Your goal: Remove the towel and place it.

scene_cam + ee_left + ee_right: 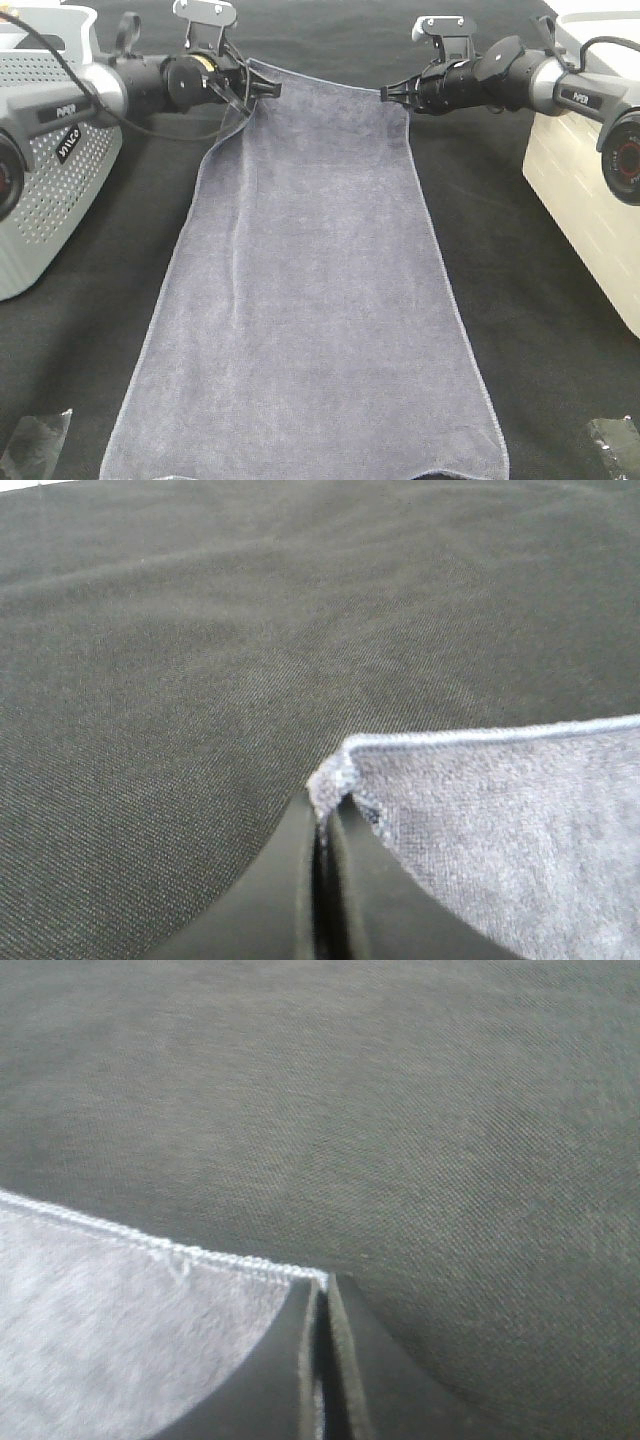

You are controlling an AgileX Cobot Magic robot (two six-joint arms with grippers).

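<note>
The towel [310, 300] lies spread lengthwise on the dark bench [520, 330]; its far edge is stretched between the two arms. The left fingers [285, 900] are clamped on one far corner; the right fingers [285, 1370] pinch the other.

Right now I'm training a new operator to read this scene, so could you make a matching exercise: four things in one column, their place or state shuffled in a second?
Things:
1. towel
2. left pincer
3. right pincer
4. perforated basket

States:
A. stands at the left edge of the high view
B. shut on the towel's right-hand far corner
C. spread along the middle of the dark cloth
D. shut on the towel's left-hand far corner

Pairs: 1-C, 2-D, 3-B, 4-A.
</note>
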